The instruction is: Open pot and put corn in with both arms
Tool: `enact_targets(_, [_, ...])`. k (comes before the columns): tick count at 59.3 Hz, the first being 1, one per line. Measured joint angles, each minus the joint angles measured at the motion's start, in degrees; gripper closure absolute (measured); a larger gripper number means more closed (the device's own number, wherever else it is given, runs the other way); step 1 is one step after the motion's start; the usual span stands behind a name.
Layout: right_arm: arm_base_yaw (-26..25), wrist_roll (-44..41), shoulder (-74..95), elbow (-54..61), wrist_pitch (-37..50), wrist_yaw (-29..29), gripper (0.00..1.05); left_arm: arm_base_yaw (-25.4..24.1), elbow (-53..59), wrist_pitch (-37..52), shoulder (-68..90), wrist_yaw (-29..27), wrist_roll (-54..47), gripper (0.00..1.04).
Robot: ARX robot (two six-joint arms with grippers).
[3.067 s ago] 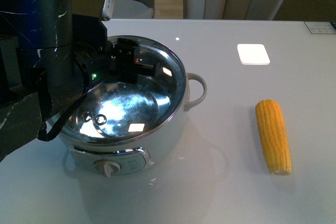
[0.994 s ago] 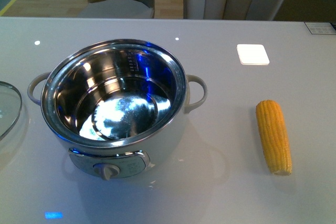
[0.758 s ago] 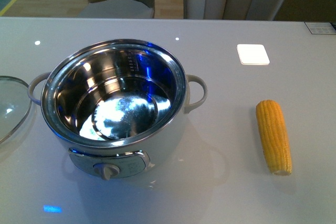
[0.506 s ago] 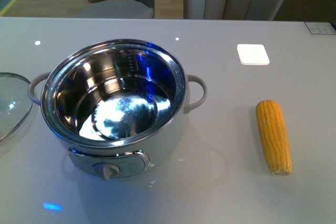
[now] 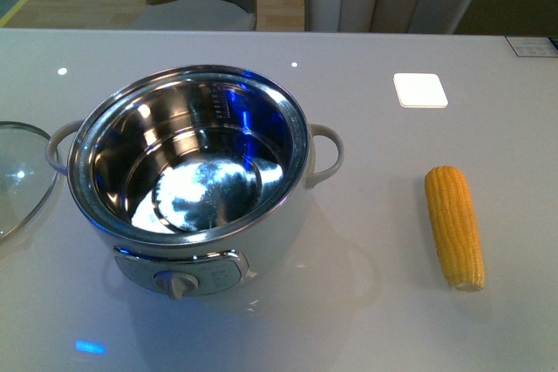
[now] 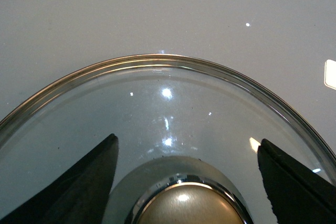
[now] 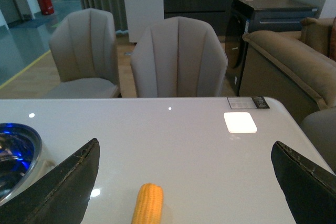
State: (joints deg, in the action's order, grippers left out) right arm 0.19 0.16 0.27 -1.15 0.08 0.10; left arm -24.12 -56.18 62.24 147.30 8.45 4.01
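Observation:
The pot (image 5: pixel 196 206) stands open at centre-left of the table, its steel bowl empty, its dial to the front. Its edge shows in the right wrist view (image 7: pixel 16 153). The corn (image 5: pixel 454 226) lies on the table to the pot's right, and shows in the right wrist view (image 7: pixel 148 203). Neither arm shows in the front view. My left gripper (image 6: pixel 186 182) is open, its jaws spread either side of the knob (image 6: pixel 189 208) of the glass lid (image 6: pixel 157 103) and not touching it. My right gripper (image 7: pixel 184 182) is open and empty above the table, with the corn between its jaws and below them.
The glass lid (image 5: pixel 17 176) lies flat on the table at the left edge, beside the pot's left handle. A white square patch (image 5: pixel 420 90) sits at the back right. Chairs (image 7: pixel 178 59) stand behind the table's far edge.
The left arm, which was over the pot with the lid, has left the front view. The lid now lies on the table at the left and has slid slightly toward the pot.

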Motion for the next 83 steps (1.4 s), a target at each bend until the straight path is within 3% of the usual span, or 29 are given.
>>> enact_targets(4, [0.00,0.00,0.00,0.00,0.00,0.00,0.09,0.00,2.14,0.00,-1.75,0.26,0.39,0.05])
enact_targets(19, [0.00,0.00,0.00,0.00,0.00,0.00,0.09,-0.46,10.54,1.73,-16.52,2.29,0.44,0.07])
enact_targets(31, [0.00,0.00,0.00,0.00,0.00,0.00,0.09,-1.25,20.48,-1.99,-39.65,9.33,1.22,0.07])
enact_targets(35, [0.00,0.00,0.00,0.00,0.00,0.02,0.09,-1.25,25.42,2.75,-46.14,14.73,-0.72,0.17])
enact_targets(42, [0.00,0.00,0.00,0.00,0.00,-0.02,0.09,1.40,36.81,4.44,-60.92,13.53,-2.58,0.39])
enact_targets(53, [0.00,0.00,0.00,0.00,0.00,0.02,0.09,7.69,52.04,-8.00,-84.91,7.85,-3.17,0.73])
enact_targets(63, [0.00,0.00,0.00,0.00,0.00,0.00,0.09,11.80,53.99,-15.54,-97.79,3.19,-3.28,1.02])
enact_targets(83, [0.00,0.00,0.00,0.00,0.00,0.02,0.09,19.04,55.45,-30.73,-115.12,-4.28,-3.41,1.01])
